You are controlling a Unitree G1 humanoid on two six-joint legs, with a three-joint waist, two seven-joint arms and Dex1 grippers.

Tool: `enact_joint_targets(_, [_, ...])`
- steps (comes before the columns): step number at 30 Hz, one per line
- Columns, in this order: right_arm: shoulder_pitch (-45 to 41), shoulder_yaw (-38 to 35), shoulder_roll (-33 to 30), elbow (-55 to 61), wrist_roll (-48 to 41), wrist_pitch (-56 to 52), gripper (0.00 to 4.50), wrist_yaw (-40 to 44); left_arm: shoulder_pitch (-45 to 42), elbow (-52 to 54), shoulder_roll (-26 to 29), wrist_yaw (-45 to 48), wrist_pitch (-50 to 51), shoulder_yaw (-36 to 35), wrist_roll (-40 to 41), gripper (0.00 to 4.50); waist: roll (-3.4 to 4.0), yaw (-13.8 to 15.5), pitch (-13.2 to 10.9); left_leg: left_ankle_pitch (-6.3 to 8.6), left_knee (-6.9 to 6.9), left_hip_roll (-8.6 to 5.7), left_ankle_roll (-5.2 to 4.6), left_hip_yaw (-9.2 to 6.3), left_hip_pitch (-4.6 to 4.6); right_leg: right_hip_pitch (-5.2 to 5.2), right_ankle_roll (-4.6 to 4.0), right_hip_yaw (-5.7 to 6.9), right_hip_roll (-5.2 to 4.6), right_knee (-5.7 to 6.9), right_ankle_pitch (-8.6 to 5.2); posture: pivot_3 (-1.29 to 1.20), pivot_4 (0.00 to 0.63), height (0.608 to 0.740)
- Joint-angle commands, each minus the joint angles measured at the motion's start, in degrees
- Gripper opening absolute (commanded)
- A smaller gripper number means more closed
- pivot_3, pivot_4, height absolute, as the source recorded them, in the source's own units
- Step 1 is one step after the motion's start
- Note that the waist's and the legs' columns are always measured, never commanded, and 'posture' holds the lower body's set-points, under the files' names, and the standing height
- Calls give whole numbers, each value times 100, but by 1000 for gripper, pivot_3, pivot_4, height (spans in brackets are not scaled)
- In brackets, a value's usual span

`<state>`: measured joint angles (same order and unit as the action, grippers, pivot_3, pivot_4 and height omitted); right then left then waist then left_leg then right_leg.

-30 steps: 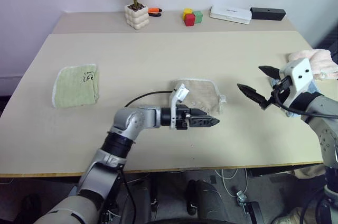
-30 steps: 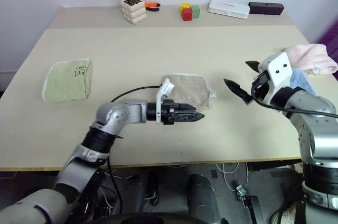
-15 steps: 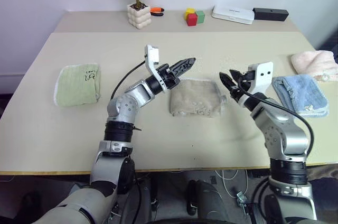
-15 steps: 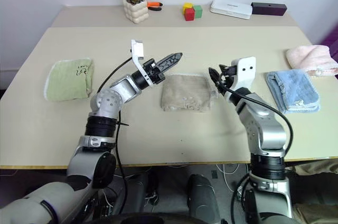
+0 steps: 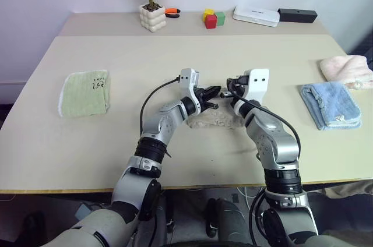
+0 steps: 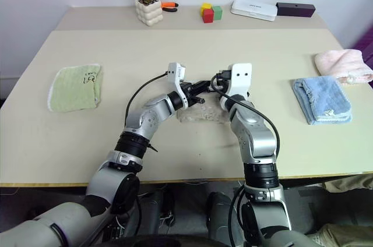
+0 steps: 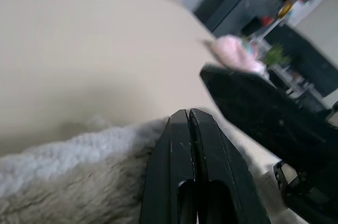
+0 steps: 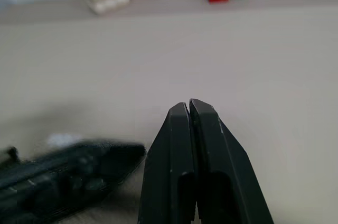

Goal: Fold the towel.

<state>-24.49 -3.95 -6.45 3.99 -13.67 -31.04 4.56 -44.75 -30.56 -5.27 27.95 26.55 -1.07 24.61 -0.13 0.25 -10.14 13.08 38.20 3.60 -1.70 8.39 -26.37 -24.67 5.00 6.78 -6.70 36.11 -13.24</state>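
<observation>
The towel is a beige folded cloth lying at the middle of the table, mostly covered by my two arms. My left gripper hovers over its far edge, fingers shut with nothing between them; the left wrist view shows the shut tips just above the terry pile. My right gripper is shut too and empty, right beside the left one, their tips almost meeting. In the right wrist view its shut tips point across bare tabletop, with the left gripper's black finger alongside.
A light-green folded cloth lies at the left. A blue folded cloth and a pink cloth lie at the right edge. Along the back stand a potted plant, coloured blocks, a white box and a black box.
Both grippers have shut. The left one swung from the towel's front up and over to its far edge; the right one came in from the right to meet it.
</observation>
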Motion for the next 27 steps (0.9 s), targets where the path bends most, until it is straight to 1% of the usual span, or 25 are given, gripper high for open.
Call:
enact_joint_targets(1, [246,-11,22,-317,160,357,30,-1,26,-135,67,-135,-94,8,-230,0,0,-3,0,0,0,0,0,1,0,0,0,0,0,0,0,0,150,740])
enact_joint_targets(6, [466,-43,-1,-698,302,637,30,-24,8,-314,150,-132,-202,-142,-251,0,0,-18,3,0,1,1,0,-1,6,6,0,0,0,1,0,0,150,740])
enact_joint_targets(11, [420,47,-106,-757,467,852,30,39,99,-212,245,-88,-46,-340,-96,0,1,-38,4,0,1,2,-1,-5,11,11,0,0,0,2,0,0,150,740])
enact_joint_targets(14, [333,56,-117,-682,467,877,30,94,222,28,308,83,-59,-313,-73,0,1,-90,4,0,1,1,0,-5,11,11,0,1,0,2,0,0,150,740])
enact_joint_targets(17, [129,-49,-217,-442,319,838,30,261,246,718,358,383,385,-455,419,0,1,-109,3,0,0,2,0,-5,11,10,0,1,0,3,0,0,150,740])
enact_joint_targets(18, [78,-95,-270,-373,271,814,257,320,240,872,417,486,483,-465,506,0,2,-108,2,-1,0,3,1,-5,10,9,0,1,0,3,0,0,150,740])
enact_joint_targets(20, [-31,-174,-512,-263,292,799,841,456,162,994,640,557,407,-450,410,551,2,-108,2,-1,0,3,2,-5,9,8,0,0,1,5,0,0,150,740])
enact_joint_targets(21, [-81,-152,-719,-228,381,824,1323,568,99,992,764,566,369,-460,350,889,2,-102,2,-1,1,2,3,-4,9,8,0,0,0,5,0,0,150,740])
enact_joint_targets(22, [-138,-134,-967,-206,474,859,1769,699,31,981,914,626,292,-444,269,1309,2,-96,2,-1,1,2,2,-4,9,8,0,0,0,5,0,0,150,740])
enact_joint_targets(25, [-292,-236,-1552,-264,480,874,3383,1034,-180,913,1169,549,161,-622,270,2897,3,-87,2,-1,1,0,2,-4,9,8,0,0,0,3,0,0,150,740])
enact_joint_targets(27, [-367,-368,-1797,-303,344,870,4441,1247,-232,957,1282,541,283,-751,386,3936,2,-91,2,-1,0,0,2,-4,9,9,1,1,0,2,0,0,150,740])
